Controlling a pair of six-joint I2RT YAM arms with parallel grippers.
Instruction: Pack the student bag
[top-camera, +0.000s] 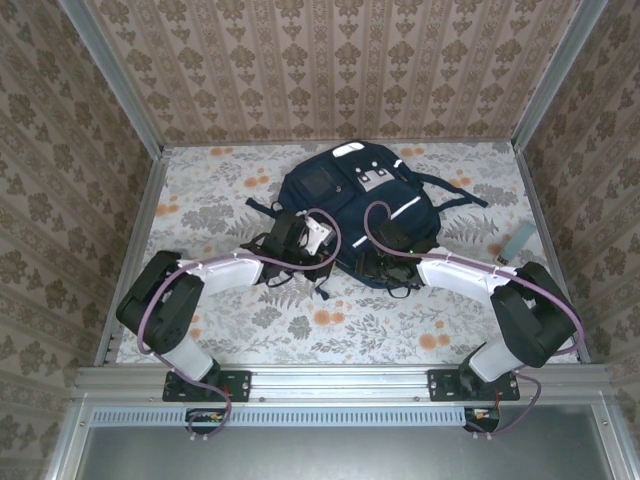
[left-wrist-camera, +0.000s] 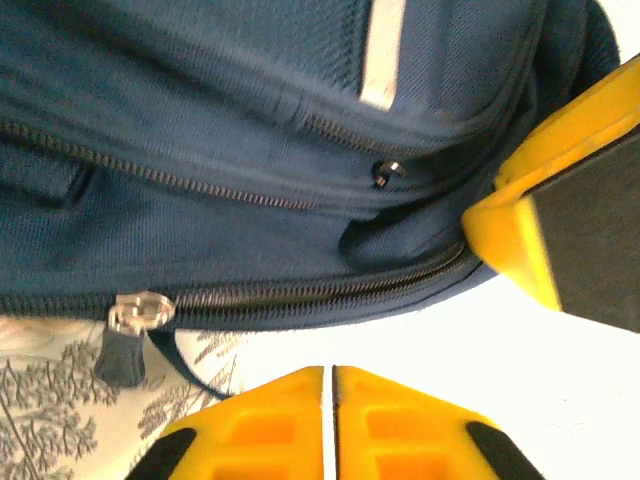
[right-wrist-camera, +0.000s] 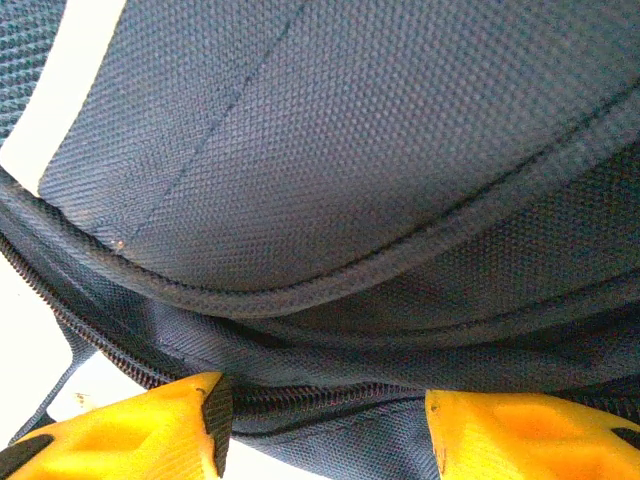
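The student bag (top-camera: 350, 200), navy blue with a white stripe and pale patches, lies flat in the middle of the floral table. My left gripper (top-camera: 303, 240) is at the bag's near-left edge. In the left wrist view its jaws (left-wrist-camera: 330, 372) are shut with nothing between them, just below the bag's main zipper (left-wrist-camera: 330, 285). The silver zipper slider with its dark pull (left-wrist-camera: 135, 312) lies to the left. My right gripper (top-camera: 388, 258) is at the bag's near-right edge. In the right wrist view its fingers (right-wrist-camera: 325, 425) stand apart, with the bag's zippered seam (right-wrist-camera: 320, 395) bunched between them.
A small pale blue object (top-camera: 517, 243) lies on the table right of the bag. Dark straps (top-camera: 455, 190) trail from the bag's right side. Patterned walls enclose the table on three sides, with metal rails (top-camera: 140, 230) along the edges.
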